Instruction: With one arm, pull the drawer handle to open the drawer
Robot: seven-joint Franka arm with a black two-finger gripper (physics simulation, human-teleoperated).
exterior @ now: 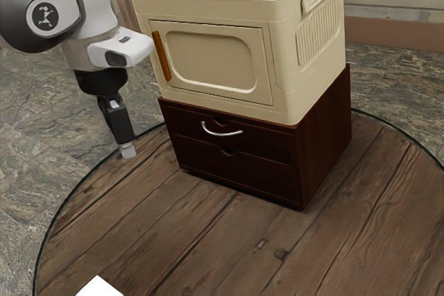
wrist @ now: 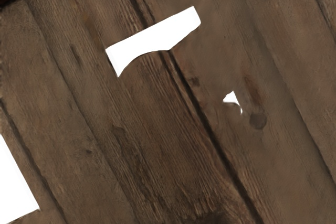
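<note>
The thin metal handle (exterior: 221, 134) is set on the upper drawer (exterior: 267, 143), to the exterior view's right of the jaws, whose opening cannot be told; nothing is seen held. Likely stiff but slippery, it is best grasped at mid-curve.

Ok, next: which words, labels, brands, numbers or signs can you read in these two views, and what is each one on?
No words, brand names or numbers are readable.
One wordless sign: a round dark emblem with a pale line figure, on the white and grey robot arm.
I can make out no lettering on the cream cabinet or the dark brown drawer unit.
</note>
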